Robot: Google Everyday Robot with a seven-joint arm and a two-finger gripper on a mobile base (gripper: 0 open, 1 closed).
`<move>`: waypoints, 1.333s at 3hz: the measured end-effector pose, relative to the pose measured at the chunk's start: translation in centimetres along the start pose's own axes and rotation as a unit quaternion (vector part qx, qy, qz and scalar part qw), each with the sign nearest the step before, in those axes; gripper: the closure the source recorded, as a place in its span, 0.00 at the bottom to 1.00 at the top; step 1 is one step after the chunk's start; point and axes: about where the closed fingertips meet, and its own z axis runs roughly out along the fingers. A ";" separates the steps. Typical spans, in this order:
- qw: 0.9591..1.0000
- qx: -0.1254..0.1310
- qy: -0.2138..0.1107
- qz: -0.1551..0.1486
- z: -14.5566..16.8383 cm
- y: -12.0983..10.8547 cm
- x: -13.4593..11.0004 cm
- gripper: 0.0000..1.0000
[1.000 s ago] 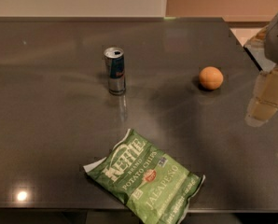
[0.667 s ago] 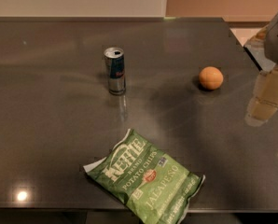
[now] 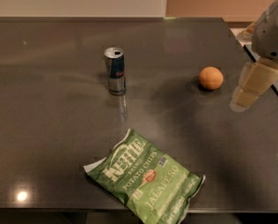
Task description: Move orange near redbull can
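The orange (image 3: pixel 211 77) lies on the dark table (image 3: pixel 45 139), right of centre. The redbull can (image 3: pixel 115 70) stands upright left of centre, roughly a third of the table's width to the left of the orange. My gripper (image 3: pixel 242 103) hangs at the right edge of the view, just right of the orange and slightly nearer the camera, apart from it. It holds nothing that I can see.
A green Kettle chip bag (image 3: pixel 146 176) lies flat near the table's front edge, in front of the can. The table's right edge (image 3: pixel 269 78) runs just behind my gripper.
My gripper has moved a little to the left and up in the view, closer to the orange. The orange, can and bag have not moved.
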 end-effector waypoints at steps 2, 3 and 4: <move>0.999 -0.022 -0.019 0.036 5.8 -5.3 0.3 0.00; 0.998 -0.033 -0.027 0.054 8.6 -7.5 1.1 0.00; 0.996 -0.043 -0.033 0.067 10.8 -9.2 2.0 0.00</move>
